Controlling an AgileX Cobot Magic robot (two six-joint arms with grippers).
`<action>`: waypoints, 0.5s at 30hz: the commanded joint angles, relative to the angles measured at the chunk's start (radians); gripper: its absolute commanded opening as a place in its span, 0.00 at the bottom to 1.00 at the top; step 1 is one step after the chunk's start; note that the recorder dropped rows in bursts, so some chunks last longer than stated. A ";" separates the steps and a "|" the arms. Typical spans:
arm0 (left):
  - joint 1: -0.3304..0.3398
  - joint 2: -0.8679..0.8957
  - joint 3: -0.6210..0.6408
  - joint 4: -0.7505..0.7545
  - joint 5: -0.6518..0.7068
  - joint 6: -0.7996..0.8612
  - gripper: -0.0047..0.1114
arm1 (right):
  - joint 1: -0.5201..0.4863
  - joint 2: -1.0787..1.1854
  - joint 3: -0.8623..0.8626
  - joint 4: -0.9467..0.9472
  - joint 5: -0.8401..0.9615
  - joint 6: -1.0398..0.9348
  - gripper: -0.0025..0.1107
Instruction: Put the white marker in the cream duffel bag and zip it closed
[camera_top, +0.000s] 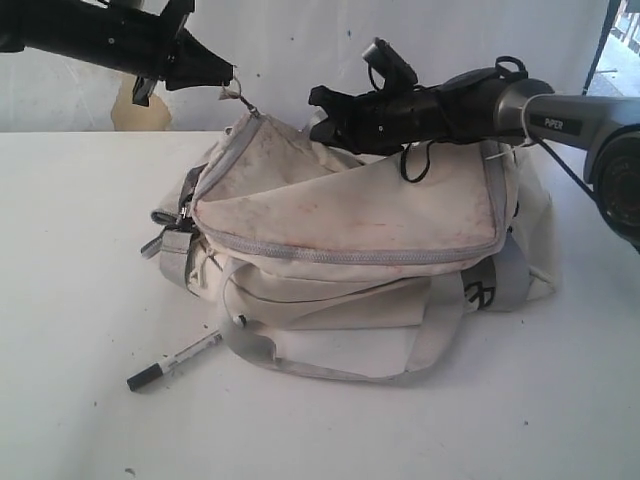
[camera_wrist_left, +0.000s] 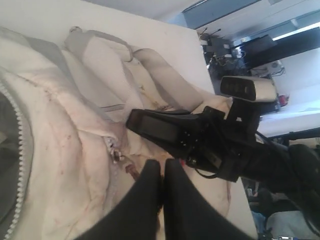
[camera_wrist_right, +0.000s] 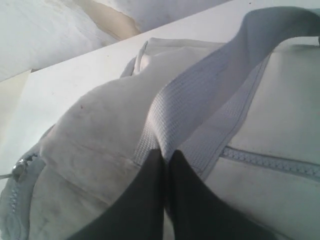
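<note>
Right now the left pincer (camera_top: 228, 84) is pinched all the way shut, and it has hold of the little metal zipper pull (camera_top: 233, 92) at one top corner of the cream duffel bag (camera_top: 350, 215). That corner is pulled up into a point just under the pincer's tips, and the rest of the bag sags down from it onto the white table (camera_top: 80, 300). The right pincer (camera_top: 318, 108) is pinched shut too. It sits low over the top of the bag, near the left pincer but not touching it. In the right wrist view its two dark fingers press together on the grey webbing strap (camera_wrist_right: 200, 110), which runs up and away from the tips across the cream cloth. A grey zipper (camera_top: 350, 255) runs along the edge of the big dirty flap, below both pincers. The white marker (camera_top: 178, 359) is not in the bag (it lies flat on the table). It is well below the left pincer and far from the right one, down by the bottom edge of the bag. Its black cap points away from the bag, and its white end lies just beside a loose strap. I cannot tell if they touch.
</note>
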 joint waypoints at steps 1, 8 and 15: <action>-0.001 -0.035 0.006 0.049 0.013 -0.015 0.04 | -0.037 -0.015 0.000 0.005 0.003 -0.002 0.02; -0.001 -0.096 0.154 0.049 0.013 -0.001 0.04 | -0.062 -0.015 0.000 0.010 0.005 0.019 0.02; -0.025 -0.190 0.351 0.063 0.013 0.062 0.04 | -0.071 -0.015 0.000 0.010 -0.017 0.067 0.02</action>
